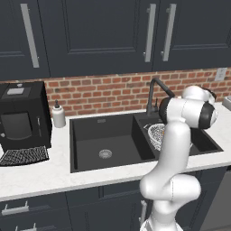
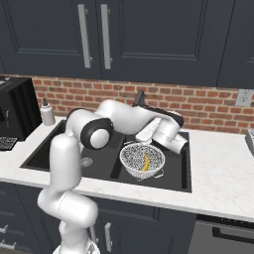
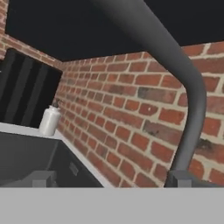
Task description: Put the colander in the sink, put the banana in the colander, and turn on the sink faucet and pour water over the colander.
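One sink faucet [image 3: 175, 65], one banana [image 2: 146, 161], one colander [image 2: 142, 159]

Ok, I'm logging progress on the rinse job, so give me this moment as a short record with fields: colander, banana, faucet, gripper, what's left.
colander: colander sits in the narrower basin of the sink
banana: banana lies inside the colander
faucet: sink faucet close in front of the hand camera; no water seen running
gripper: open, holding nothing, up by the faucet
left to do: turn the faucet on, pour water over the colander
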